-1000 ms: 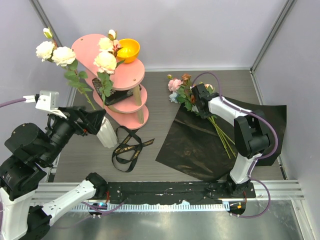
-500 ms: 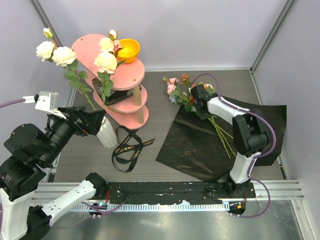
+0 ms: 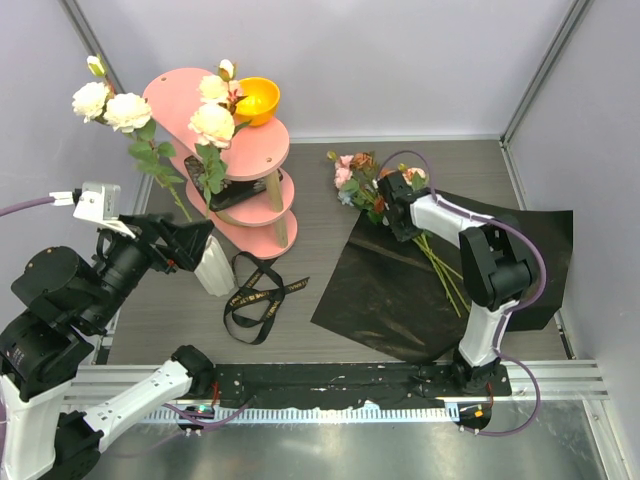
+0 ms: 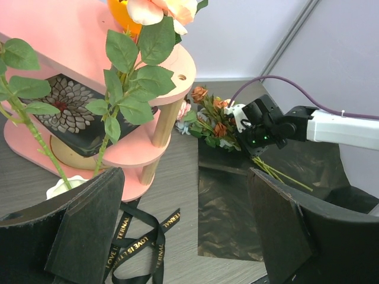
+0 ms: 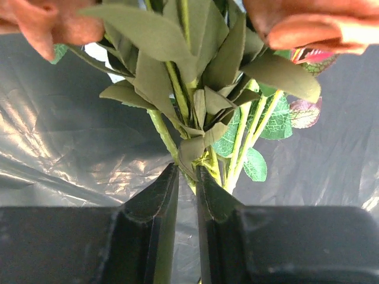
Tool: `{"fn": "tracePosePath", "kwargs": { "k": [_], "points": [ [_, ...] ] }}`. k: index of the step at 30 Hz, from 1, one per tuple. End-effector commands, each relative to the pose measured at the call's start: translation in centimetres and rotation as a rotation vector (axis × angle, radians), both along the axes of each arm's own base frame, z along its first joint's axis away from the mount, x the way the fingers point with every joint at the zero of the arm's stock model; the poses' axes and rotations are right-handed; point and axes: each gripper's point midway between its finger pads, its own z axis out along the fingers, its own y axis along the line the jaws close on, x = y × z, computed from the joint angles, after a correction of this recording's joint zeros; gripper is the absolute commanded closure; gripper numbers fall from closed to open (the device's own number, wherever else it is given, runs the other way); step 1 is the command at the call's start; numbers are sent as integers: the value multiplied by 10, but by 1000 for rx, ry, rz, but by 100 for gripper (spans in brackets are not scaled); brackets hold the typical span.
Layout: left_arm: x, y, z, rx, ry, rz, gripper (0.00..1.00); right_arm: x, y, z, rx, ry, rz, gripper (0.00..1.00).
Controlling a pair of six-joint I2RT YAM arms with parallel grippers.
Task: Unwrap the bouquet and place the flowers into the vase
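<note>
The white vase [image 3: 213, 268] stands by the pink stand, with cream roses [image 3: 108, 106] on long stems in it. My left gripper [image 3: 190, 240] is open right beside it; in the left wrist view the vase rim [image 4: 64, 187] shows just outside my left finger [image 4: 83, 231], and only ribbon and table lie between the jaws. The bouquet is undone: its black wrapping sheet [image 3: 400, 290] lies flat. My right gripper [image 3: 392, 208] is shut on the stems of the remaining flowers [image 3: 355, 175] at the sheet's far edge. In the right wrist view, stems and a leaf [image 5: 190, 151] are pinched at the tips.
The black ribbon [image 3: 255, 295] lies loose on the table in front of the pink tiered stand [image 3: 255, 150]. An orange bowl [image 3: 257, 98] sits on its top tier and a patterned dark box [image 4: 74, 112] on a lower one. Grey walls close in the back and sides.
My right gripper has carried the bunch slightly left, and its jaws have closed a little more. The left arm and vase have not moved.
</note>
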Motion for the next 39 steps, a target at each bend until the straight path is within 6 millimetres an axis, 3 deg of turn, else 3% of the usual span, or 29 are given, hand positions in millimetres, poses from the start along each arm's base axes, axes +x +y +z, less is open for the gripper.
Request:
{"fn": "tracePosePath", "kwargs": {
  "k": [1, 6, 11, 16, 21, 23, 24, 26, 27, 28, 30, 31, 35, 39],
  "points": [
    [-2, -3, 3, -12, -9, -19, 12, 12, 13, 12, -27, -87, 44, 81],
    [-1, -3, 3, -9, -8, -16, 11, 16, 19, 64, -177, -283, 102, 99],
    [3, -8, 3, -15, -5, -26, 12, 12, 25, 108, -190, -382, 122, 99],
    [5, -21, 6, -25, 5, -73, 11, 2, 38, 157, -39, -499, 145, 99],
    [1, -57, 17, -76, 4, -241, 11, -11, 60, 217, 268, -713, 150, 99],
    [2, -81, 24, -104, 10, -339, 10, -31, 76, 244, 455, -786, 212, 99],
    [-6, -98, 24, -129, 33, -435, 10, -37, 82, 267, 542, -857, 241, 99],
    [-2, -123, 27, -162, 50, -531, 10, -68, 101, 296, 735, -899, 360, 99],
    [-10, -138, 25, -190, 88, -625, 10, -77, 107, 310, 790, -934, 406, 99],
    [-10, -147, 33, -215, 66, -669, 12, -91, 116, 320, 884, -919, 440, 99],
    [-9, -171, 25, -227, 129, -778, 20, -122, 127, 354, 1007, -945, 577, 99],
    [-7, -180, 26, -244, 145, -806, 26, -132, 131, 361, 1047, -931, 610, 99],
    [4, -215, 13, -220, 173, -827, 24, -179, 150, 382, 1190, -844, 828, 99],
    [5, -242, 9, -199, 169, -847, 21, -197, 157, 388, 1275, -801, 895, 99]
  ]
}}
